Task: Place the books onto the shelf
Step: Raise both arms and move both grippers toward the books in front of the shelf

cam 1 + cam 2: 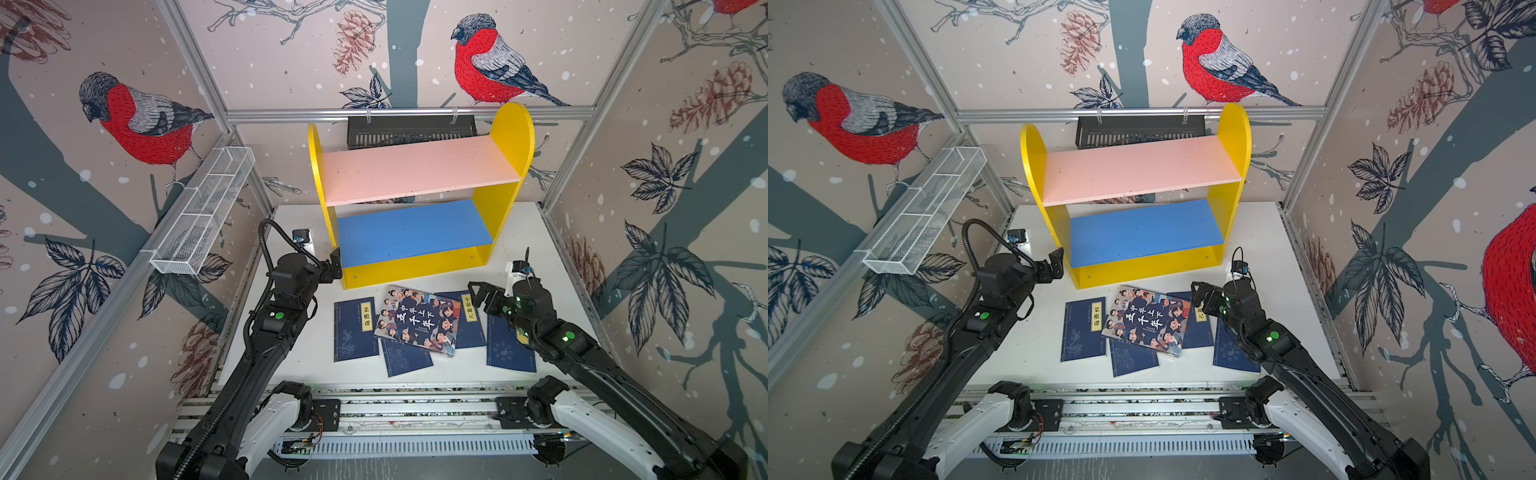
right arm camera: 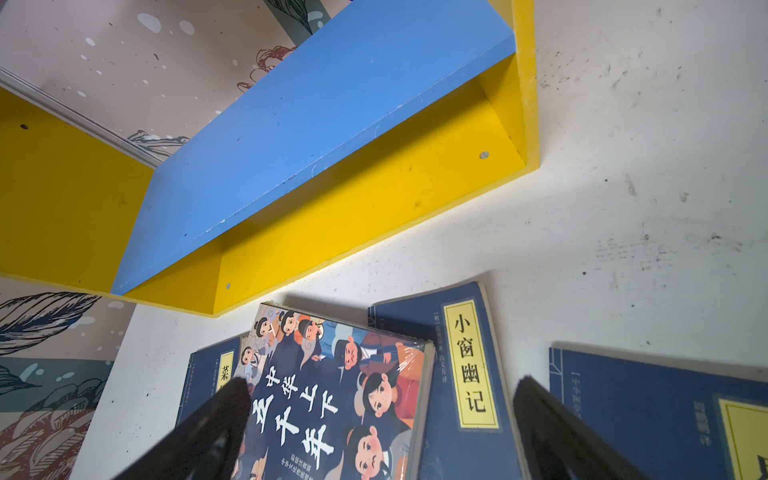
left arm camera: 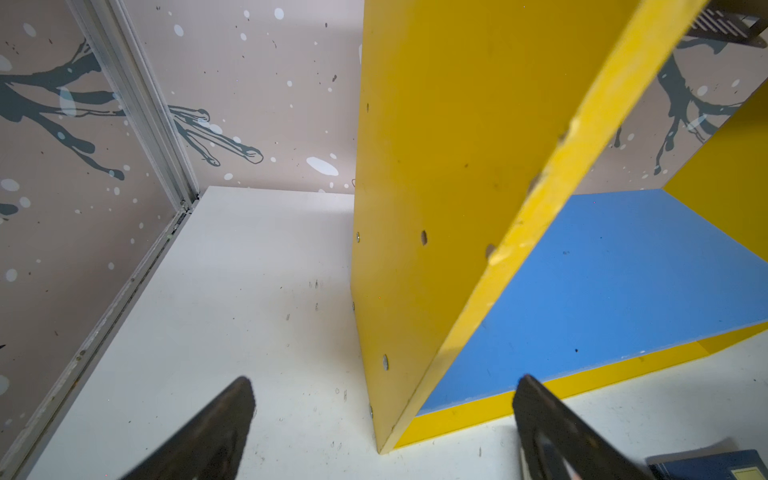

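We are looking into a booth papered with red-breasted birds (image 1: 137,120), where a white table (image 1: 291,357) is carrying everything. The left gripper (image 1: 333,266) is hanging with its jaws spread wide and nothing between them, just beside the lower front corner of the shelf (image 1: 512,141). In its wrist view the fingers (image 3: 216,428) are straddling the front edge of the yellow side panel (image 3: 415,166), and we are unable to tell whether they are touching it. The right gripper (image 1: 478,291) is gaping too and is empty. It is hovering above the far right part of the books (image 1: 1084,332), over the labelled navy book (image 1: 469,320) that is peeking out from under the cartoon-covered book (image 1: 417,320). In its wrist view those two covers are showing between its fingers (image 2: 561,436).

All five books are lying flat on the table just in front of the shelf, none of them on it. The cartoon-covered one is resting tilted on the labelled navy book and on a second navy book (image 1: 405,359). A third navy book (image 1: 355,330) is lying at its left edge, and the last navy book (image 1: 509,349) is lying to the right, partly hidden under the right arm (image 1: 582,353). The shelf is standing upright at the back of the table, showing its pink upper board (image 1: 415,170) and blue lower board (image 1: 411,232). Behind it a black slotted tray (image 1: 411,131) is hanging on the rail, and a white wire basket (image 1: 203,212) is hanging on the left wall.
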Robot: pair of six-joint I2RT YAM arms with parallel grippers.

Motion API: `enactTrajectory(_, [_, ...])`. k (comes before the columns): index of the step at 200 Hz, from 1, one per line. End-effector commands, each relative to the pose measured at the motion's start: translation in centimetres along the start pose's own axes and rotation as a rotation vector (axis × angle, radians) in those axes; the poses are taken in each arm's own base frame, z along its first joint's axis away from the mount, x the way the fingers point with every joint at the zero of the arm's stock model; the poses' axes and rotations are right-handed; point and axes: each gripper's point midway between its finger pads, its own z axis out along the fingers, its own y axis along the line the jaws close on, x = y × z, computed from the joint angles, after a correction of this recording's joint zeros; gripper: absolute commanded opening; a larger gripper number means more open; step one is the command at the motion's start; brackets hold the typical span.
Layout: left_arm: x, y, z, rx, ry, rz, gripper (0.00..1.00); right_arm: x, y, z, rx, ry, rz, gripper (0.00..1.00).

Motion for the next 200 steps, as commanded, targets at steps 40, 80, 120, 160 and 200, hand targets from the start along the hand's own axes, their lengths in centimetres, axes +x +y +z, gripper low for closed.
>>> enactTrajectory(40, [-2.4, -0.1, 1.1, 0.004, -0.074, -0.037, 0.97, -0.8, 0.8, 0.0, -0.036, -0.030, 0.016, 1.00])
enactTrajectory(80, [-2.9, 1.4, 1.8, -0.091, -0.081, -0.036, 0.97, -0.8, 0.9, -0.1, -0.037, -0.027, 0.011, 1.00])
enactTrajectory(120, [-4.0, 3.4, 1.1, -0.215, -0.117, -0.034, 0.97, -0.7, 0.9, 0.0, -0.038, -0.026, 0.002, 1.00])
enactTrajectory(160, [-4.4, 4.3, 0.9, -0.268, -0.128, -0.029, 0.97, -0.8, 0.9, 0.0, -0.043, -0.031, 0.000, 1.00])
enactTrajectory(200, [-4.8, 5.3, 0.8, -0.318, -0.138, -0.018, 0.97, -0.5, 0.9, 0.1, -0.048, -0.020, 0.001, 1.00])
